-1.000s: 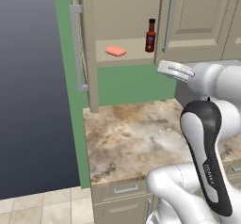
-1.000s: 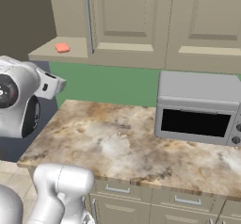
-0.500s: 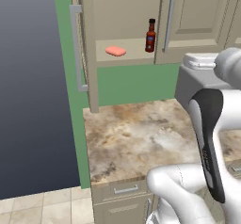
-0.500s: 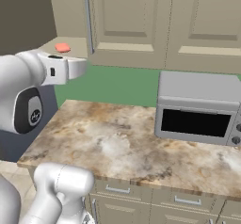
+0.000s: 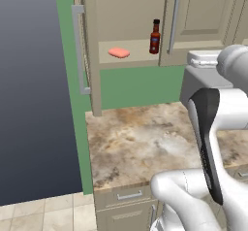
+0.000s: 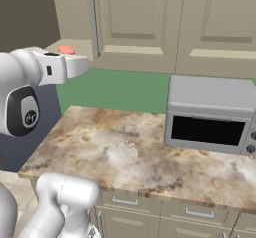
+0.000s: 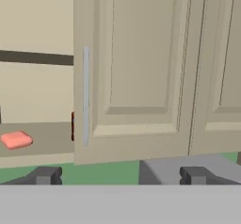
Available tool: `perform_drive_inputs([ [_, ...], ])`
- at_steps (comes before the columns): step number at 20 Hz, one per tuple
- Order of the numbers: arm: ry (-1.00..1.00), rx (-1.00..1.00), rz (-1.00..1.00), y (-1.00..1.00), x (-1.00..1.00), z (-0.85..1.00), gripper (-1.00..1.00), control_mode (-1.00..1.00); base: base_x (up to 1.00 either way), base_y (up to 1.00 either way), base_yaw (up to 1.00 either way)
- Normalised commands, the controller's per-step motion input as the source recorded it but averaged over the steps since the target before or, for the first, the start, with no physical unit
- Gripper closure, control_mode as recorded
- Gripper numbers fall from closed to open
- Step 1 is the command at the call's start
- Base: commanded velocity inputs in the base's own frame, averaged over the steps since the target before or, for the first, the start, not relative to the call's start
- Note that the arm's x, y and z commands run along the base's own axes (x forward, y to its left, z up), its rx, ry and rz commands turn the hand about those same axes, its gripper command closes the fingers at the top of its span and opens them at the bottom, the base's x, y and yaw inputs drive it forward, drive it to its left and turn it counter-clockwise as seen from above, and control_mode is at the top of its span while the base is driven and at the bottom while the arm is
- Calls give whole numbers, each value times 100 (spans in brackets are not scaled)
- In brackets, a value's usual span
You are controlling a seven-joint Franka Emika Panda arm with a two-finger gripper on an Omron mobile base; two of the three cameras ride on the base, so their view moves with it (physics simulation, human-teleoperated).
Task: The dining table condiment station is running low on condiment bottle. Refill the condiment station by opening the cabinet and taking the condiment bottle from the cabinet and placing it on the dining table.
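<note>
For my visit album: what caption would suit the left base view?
Open cabinet showing condiment bottle and pink lump on its shelf, robot arm in front.

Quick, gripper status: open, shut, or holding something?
Gripper: open, jaws spread wide, holding nothing, facing the cabinet.

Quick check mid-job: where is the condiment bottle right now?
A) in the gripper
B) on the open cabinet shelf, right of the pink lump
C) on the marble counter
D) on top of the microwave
B: the condiment bottle stands upright on the cabinet shelf, right of the pink lump.
</note>
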Motion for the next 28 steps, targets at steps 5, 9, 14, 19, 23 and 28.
perform_drive_inputs([
  [5, 0, 0, -3, 26, 2, 32, -100, -100, 0, 0, 0],
  [9, 0, 0, 0, 12, 37, 24, -100, -100, 0, 0, 0],
  [14, -1, 1, 2, 0, 46, 11, -100, -100, 0, 0, 0],
  [19, -3, 6, 17, -1, 47, 1, -100, -100, 0, 0, 0],
  [23, -8, 10, 23, -13, 56, 0, -100, -100, 0, 0, 0],
  [28, -1, 1, 14, -9, 61, 0, -100, -100, 0, 0, 0],
])
